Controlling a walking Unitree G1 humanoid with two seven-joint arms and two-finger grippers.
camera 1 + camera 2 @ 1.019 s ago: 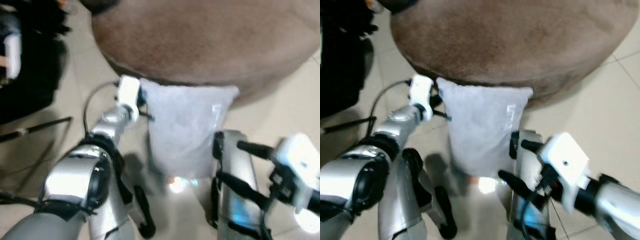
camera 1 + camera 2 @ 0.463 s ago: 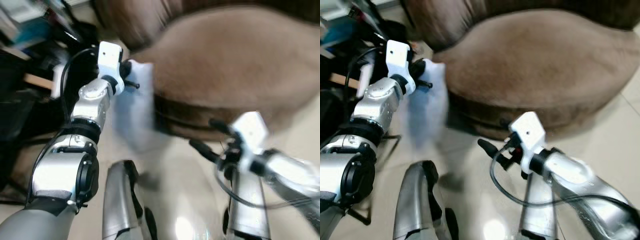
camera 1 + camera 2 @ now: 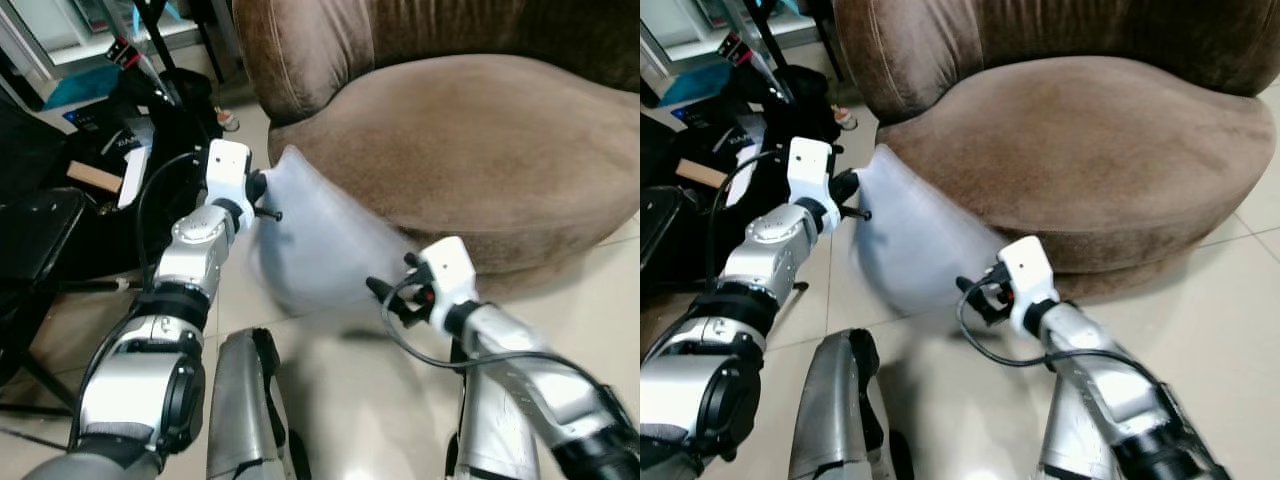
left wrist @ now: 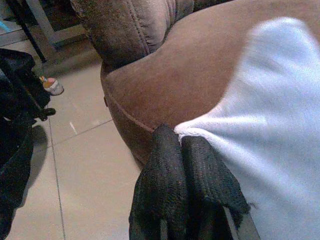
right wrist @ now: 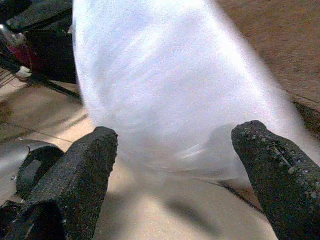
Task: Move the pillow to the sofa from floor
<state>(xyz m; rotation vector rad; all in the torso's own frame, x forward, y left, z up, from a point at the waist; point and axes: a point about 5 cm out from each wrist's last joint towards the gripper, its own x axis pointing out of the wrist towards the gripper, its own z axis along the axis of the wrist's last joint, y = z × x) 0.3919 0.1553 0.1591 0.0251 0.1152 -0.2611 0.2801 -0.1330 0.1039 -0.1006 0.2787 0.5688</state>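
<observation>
The left gripper has its black fingers pinched tight on a corner of the soft white fabric pillow, which hangs off the floor against the front of the rounded brown suede sofa. The right gripper is spread wide, empty, just under the pillow's lower edge, above pale floor tiles.

Pillow swung up — left hand raised it beside sofa.
</observation>
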